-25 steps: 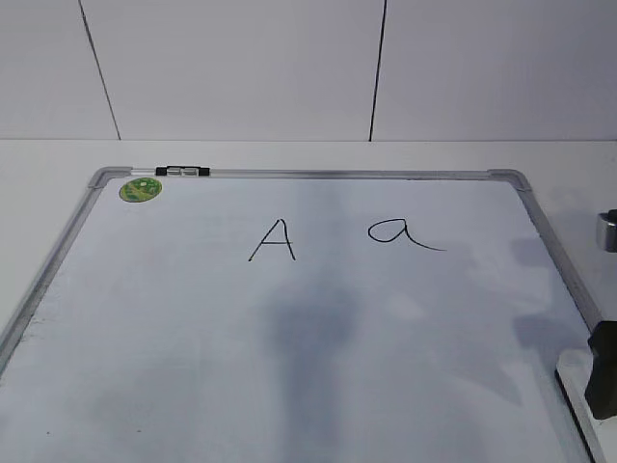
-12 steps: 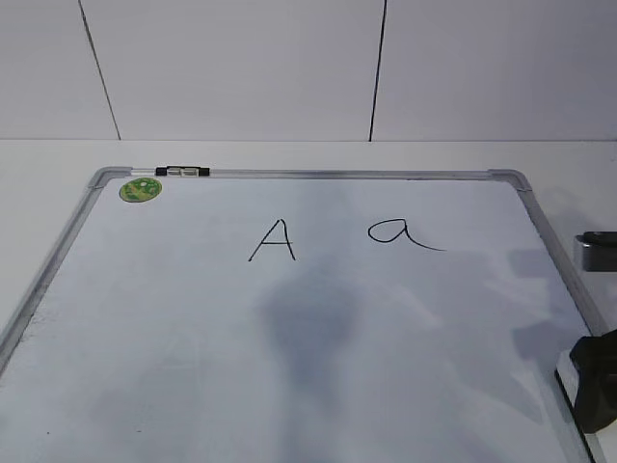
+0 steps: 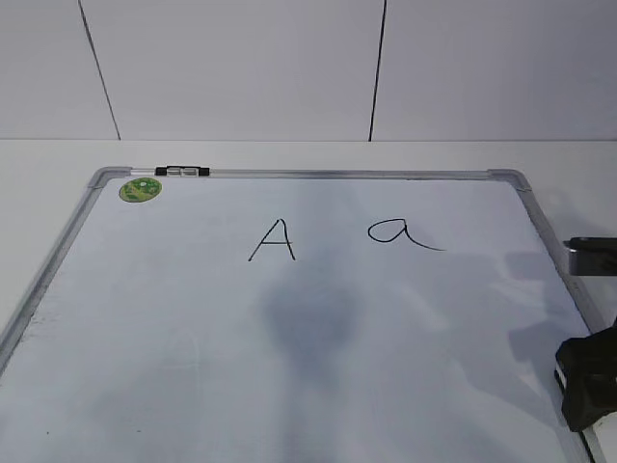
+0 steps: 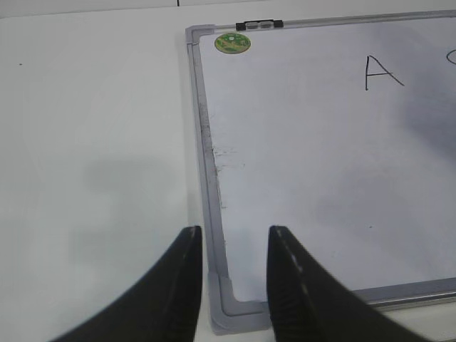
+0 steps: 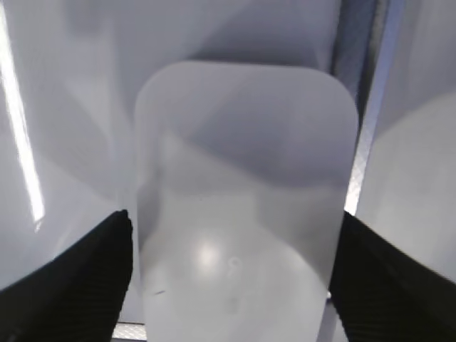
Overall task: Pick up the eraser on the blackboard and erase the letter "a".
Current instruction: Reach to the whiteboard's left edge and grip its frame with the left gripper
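Lying flat on the pale desk (image 3: 39,164), the blackboard (image 3: 289,328) fills most of the exterior view, with a capital "A" (image 3: 273,239) near its middle and the letter "a" (image 3: 403,233) just to the right of it, both intact. A green sticker (image 3: 141,189) sits in the far left corner, beside a small black-and-silver marker (image 3: 182,172) resting on the top frame. At the right edge the right tool (image 3: 590,381) shows only as a dark block low over the board's right side. From the left wrist, the left tool (image 4: 234,285) hangs over the board's near left corner, its two dark fingers (image 4: 187,285) moderately apart with nothing between them. From the right wrist, the white eraser (image 5: 242,206) lies on the board beside the frame, directly between the right tool's (image 5: 231,278) widely spread fingers (image 5: 85,278); whether they touch its sides I cannot tell.
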